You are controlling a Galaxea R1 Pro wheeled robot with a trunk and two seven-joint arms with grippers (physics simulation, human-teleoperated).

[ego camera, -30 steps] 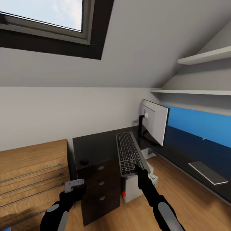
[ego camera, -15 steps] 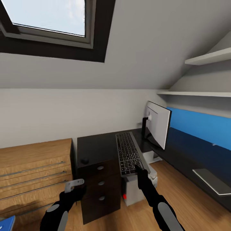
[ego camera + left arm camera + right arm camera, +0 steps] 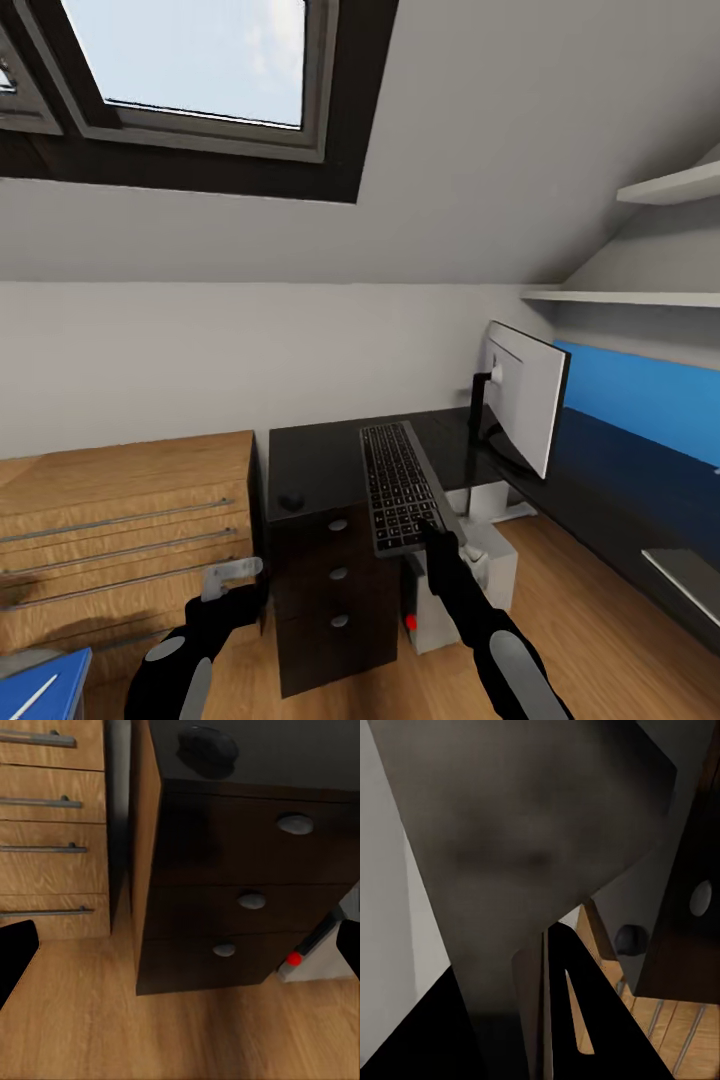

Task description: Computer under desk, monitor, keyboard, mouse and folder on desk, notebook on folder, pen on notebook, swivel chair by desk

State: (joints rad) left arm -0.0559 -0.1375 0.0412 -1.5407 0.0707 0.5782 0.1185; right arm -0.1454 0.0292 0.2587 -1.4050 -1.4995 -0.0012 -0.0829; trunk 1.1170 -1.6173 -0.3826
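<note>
My right gripper (image 3: 432, 528) is shut on the near end of the keyboard (image 3: 398, 482), a slim silver-framed board with black keys. It hangs tilted, with its far end over the black desk (image 3: 320, 452). In the right wrist view the keyboard's grey underside (image 3: 510, 832) looms close. The small black mouse (image 3: 291, 501) lies on the desk's near left corner, above the drawers (image 3: 247, 900). The monitor (image 3: 525, 395) stands on the desk to the right, its pale back towards me. The grey computer (image 3: 465, 585) sits under the desk. My left gripper (image 3: 228, 580) is open and empty, low in front of the drawers. A blue folder (image 3: 45, 685) carrying a white pen (image 3: 33, 697) shows at bottom left.
A light wood chest (image 3: 120, 520) with steel handles stands close to the left of the desk. Above it a skylight (image 3: 190, 70) is set in the sloped wall. White shelves (image 3: 650, 185) and a blue back panel (image 3: 640, 395) run along the right. Wood floor (image 3: 180, 1035) lies below.
The whole head view has shifted: desk, monitor and chest now sit further right, and the blue folder corner has come in at bottom left. Both arms keep their place in the picture.
</note>
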